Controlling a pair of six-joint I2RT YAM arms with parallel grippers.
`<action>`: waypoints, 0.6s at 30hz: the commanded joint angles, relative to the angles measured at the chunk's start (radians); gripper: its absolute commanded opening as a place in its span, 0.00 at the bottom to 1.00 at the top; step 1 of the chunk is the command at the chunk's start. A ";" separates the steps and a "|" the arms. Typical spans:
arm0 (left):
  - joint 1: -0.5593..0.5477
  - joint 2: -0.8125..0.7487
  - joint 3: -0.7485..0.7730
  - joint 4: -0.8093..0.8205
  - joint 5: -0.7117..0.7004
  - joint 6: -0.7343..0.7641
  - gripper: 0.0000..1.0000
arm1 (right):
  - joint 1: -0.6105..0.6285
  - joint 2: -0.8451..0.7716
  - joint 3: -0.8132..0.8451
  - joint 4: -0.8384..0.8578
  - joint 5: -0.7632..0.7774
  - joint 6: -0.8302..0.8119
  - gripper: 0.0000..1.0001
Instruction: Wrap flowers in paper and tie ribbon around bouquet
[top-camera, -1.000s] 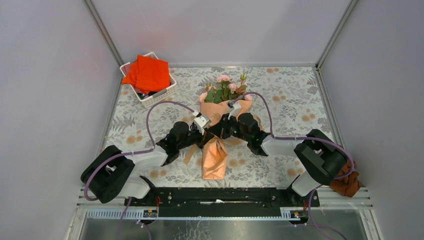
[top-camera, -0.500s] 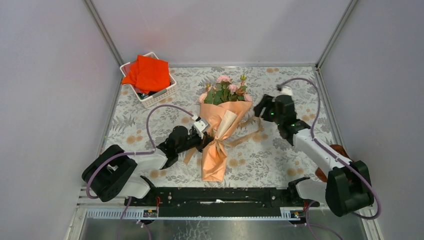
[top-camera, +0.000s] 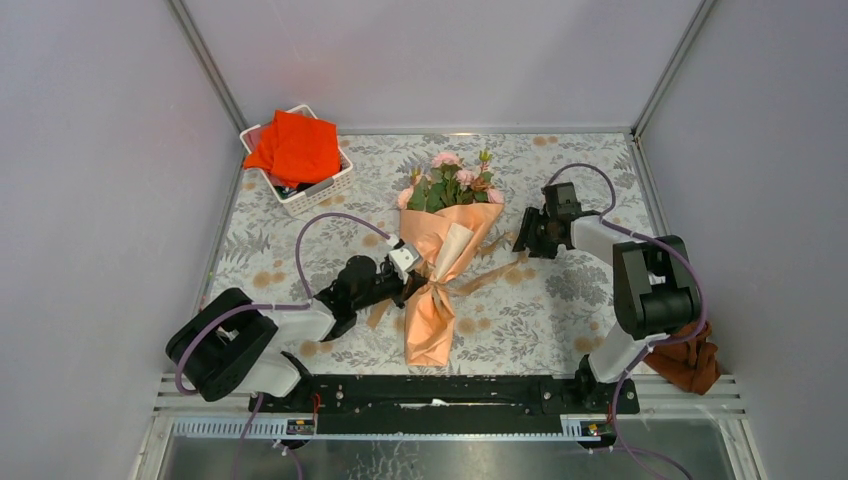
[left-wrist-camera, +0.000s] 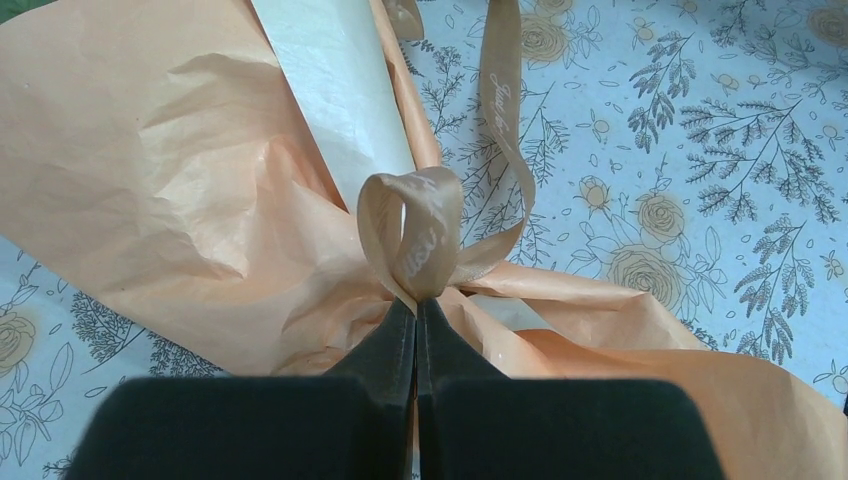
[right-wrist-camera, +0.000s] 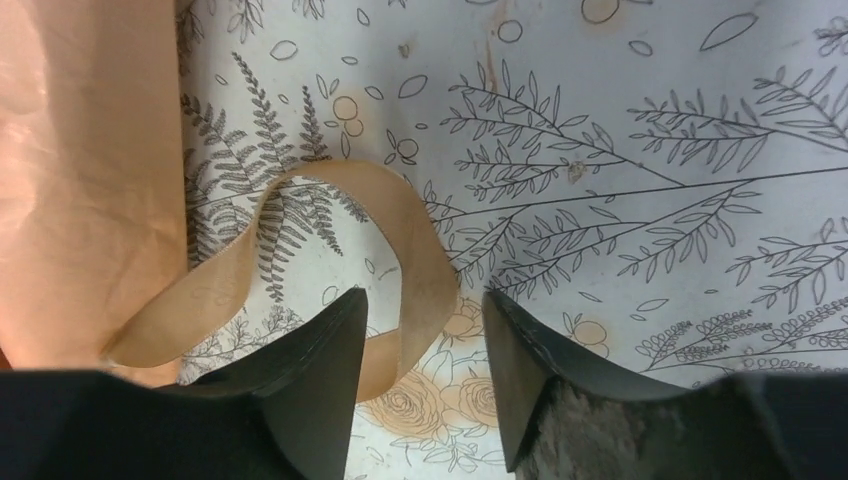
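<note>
Right end effector (right-wrist-camera: 422, 300): fingers now apart, withdrawn to mid-right; ribbon (right-wrist-camera: 418, 268) tail loose between them.
Left end effector (left-wrist-camera: 417, 308): still clamped on ribbon loop.
Bouquet (top-camera: 440, 250): centre frame, wrapped; knot likely unfinished.

Black and white arms (top-camera: 300, 318), looping purple cables (top-camera: 335, 213)

Basket (top-camera: 318, 196) behind-left of bouquet (top-camera: 438, 238)

Pale cursive lettering runs along the narrow tan-beige papery ribbon (left-wrist-camera: 425, 225) (too faint and small to read).
</note>
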 joint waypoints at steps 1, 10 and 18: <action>-0.011 0.000 -0.012 0.087 -0.004 0.037 0.00 | 0.012 0.074 0.058 -0.053 0.014 -0.049 0.45; -0.017 -0.037 -0.049 0.126 0.018 0.119 0.00 | 0.089 -0.353 0.130 -0.182 0.118 -0.185 0.00; -0.035 -0.070 -0.091 0.173 0.087 0.287 0.00 | 0.637 -0.219 0.460 -0.071 0.032 -0.238 0.00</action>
